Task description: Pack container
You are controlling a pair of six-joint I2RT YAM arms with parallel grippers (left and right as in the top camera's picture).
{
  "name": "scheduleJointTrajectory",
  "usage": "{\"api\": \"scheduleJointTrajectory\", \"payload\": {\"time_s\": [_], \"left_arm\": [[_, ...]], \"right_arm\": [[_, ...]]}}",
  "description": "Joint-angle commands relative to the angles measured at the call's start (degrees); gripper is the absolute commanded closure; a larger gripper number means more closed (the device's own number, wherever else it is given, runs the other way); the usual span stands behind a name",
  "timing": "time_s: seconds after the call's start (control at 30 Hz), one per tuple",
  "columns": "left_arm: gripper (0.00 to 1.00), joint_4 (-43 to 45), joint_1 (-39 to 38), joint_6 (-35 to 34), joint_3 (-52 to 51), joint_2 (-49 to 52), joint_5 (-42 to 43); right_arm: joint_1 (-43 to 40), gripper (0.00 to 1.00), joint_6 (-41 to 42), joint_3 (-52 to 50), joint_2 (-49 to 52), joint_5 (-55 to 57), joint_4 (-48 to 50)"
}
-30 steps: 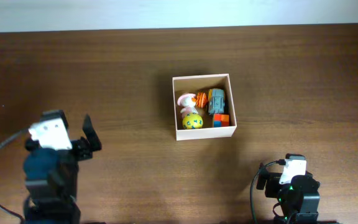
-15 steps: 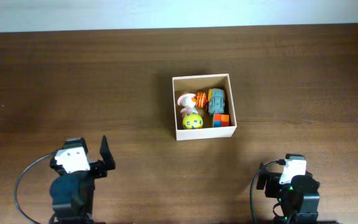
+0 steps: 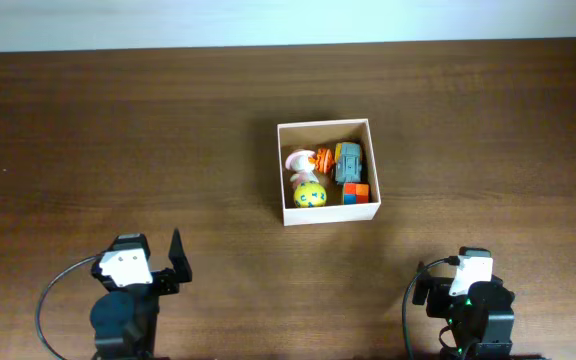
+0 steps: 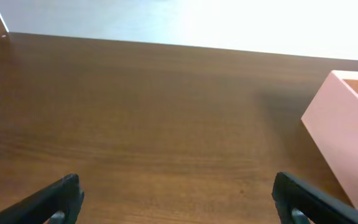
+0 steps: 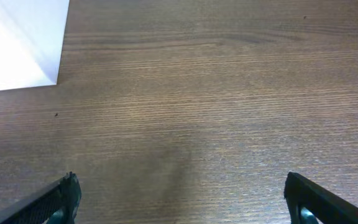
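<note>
I see a table of dark brown wood, smooth, with fine lines and a soft shine. The box looks like thin card, dull white outside and tan inside. My left gripper looks like dull black plastic.

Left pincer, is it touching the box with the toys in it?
Apart. The overhead view shows a stretch of bare table between the left pincer and the container.
</note>
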Motion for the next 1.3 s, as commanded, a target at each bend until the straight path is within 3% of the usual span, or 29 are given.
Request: {"api": "scheduleJointTrajectory", "payload": {"time_s": [0.0,0.4,1.27], "left_arm": [[0.01,0.2,0.0,0.7,-2.3,-2.3,0.8],[0.01,0.6,0.0,0.7,-4.6,-8.4,0.0],[0.01,0.6,0.0,0.7,-4.6,-8.4,0.0]], "right_arm": [[0.2,0.01,-0.4,-0.6,-0.6,-0.2,0.0],[0.2,0.01,-0.4,-0.6,-0.6,-0.2,0.0],[0.2,0.01,-0.4,-0.6,-0.6,-0.2,0.0]]}}
